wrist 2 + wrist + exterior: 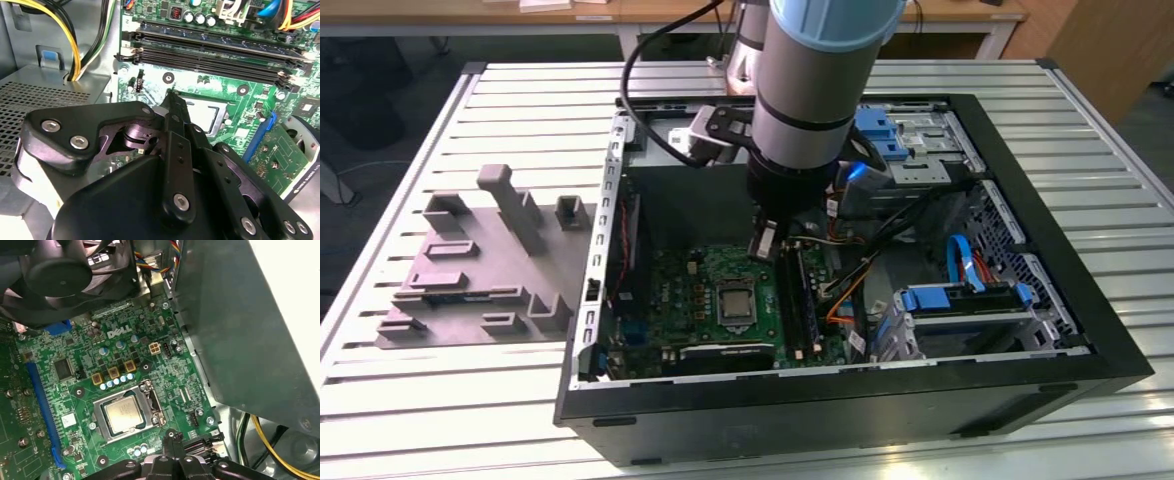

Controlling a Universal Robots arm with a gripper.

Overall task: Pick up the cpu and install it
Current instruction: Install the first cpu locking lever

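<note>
We see the grey moulded tray (467, 270) well apart from our claw, outside the computer case (854, 400). The cpu (122, 414) already sits in the socket frame (150, 405) on the green circuit board (75, 400), just ahead of our claw (173, 439), whose fingers are together and hold nothing. We judge placement done.

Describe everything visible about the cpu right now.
The cpu is a small, flat, square chip with a dull silvery metal top. It lies level in the socket frame on the green motherboard, inside the open computer case. The frame borders its edges. The gripper hangs nearby, apart from it; nothing else touches it.
</note>
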